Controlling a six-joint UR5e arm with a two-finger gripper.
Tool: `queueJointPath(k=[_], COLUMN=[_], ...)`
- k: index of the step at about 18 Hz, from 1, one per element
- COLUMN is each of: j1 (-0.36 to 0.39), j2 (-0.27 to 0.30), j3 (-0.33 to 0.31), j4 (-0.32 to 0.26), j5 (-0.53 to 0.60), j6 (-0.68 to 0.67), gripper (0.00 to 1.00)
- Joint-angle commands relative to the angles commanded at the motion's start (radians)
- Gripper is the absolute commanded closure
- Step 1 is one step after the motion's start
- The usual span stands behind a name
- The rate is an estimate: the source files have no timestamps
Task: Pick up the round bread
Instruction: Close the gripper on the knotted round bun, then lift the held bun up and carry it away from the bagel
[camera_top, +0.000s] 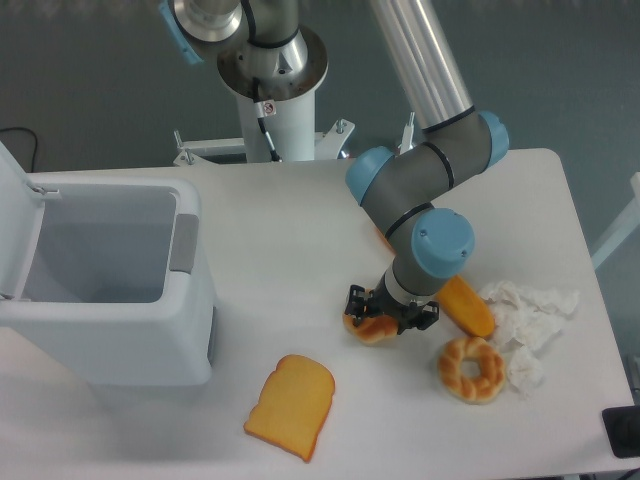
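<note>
- Gripper (390, 312) low, its 2 fingers clamped on the round bread (372, 328).
- Bread on the table (280, 250), left of the baguette (468, 305).
- Grasp apparently made; lift outstanding.

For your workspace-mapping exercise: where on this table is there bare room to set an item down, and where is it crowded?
Bare table lies between the open white bin and the arm, and along the front edge left of the toast slice. The right side is crowded: the gripper at the round bread, the baguette, the ring-shaped bread and crumpled paper sit close together.
</note>
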Motion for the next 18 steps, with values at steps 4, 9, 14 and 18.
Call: queueJointPath(k=[4,9,14,18], j1=[0.0,0.008,0.003,0.002], j2=[0.006,0.061,0.155,0.247], j3=[0.002,0.006,0.029,0.043], j4=[-0.002,-0.009,-0.008,-0.024], j5=[0.002,0.003,0.003,0.018], j6=[0.002,0.086,0.138,0.28], gripper=[0.91,0.92,0.91,0.91])
